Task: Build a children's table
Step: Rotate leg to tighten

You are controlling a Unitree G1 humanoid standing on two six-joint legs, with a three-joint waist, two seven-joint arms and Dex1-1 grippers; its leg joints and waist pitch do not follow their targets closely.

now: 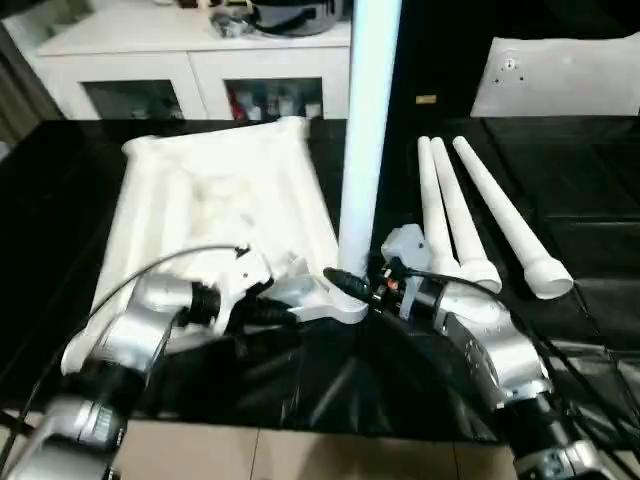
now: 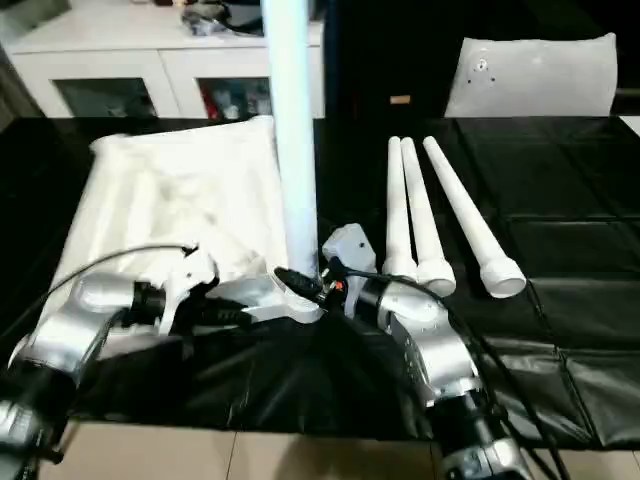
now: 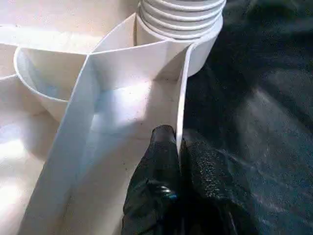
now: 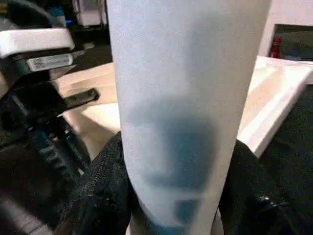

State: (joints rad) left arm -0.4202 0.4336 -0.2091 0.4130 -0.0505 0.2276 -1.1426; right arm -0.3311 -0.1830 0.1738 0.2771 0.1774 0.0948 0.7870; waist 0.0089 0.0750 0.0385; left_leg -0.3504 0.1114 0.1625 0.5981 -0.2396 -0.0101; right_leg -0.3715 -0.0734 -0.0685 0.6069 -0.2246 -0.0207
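The right hand [image 4: 171, 205] grasps the upright leg [image 1: 368, 130] low, near its corner socket [image 3: 195, 29]. The left hand [image 3: 178, 161] pinches the children's table [image 1: 215, 215] on its rim, both forearms reaching inward.

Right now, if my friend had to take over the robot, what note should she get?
Left pincer: shut on the tabletop's near edge wall, steadying it.
Right pincer: shut on the upright leg, low down.
Tabletop lies underside up on the black work table.
Done: one leg stands in the near corner socket; how fully it is seated can't be told.
Left: three loose legs, lying to the right.
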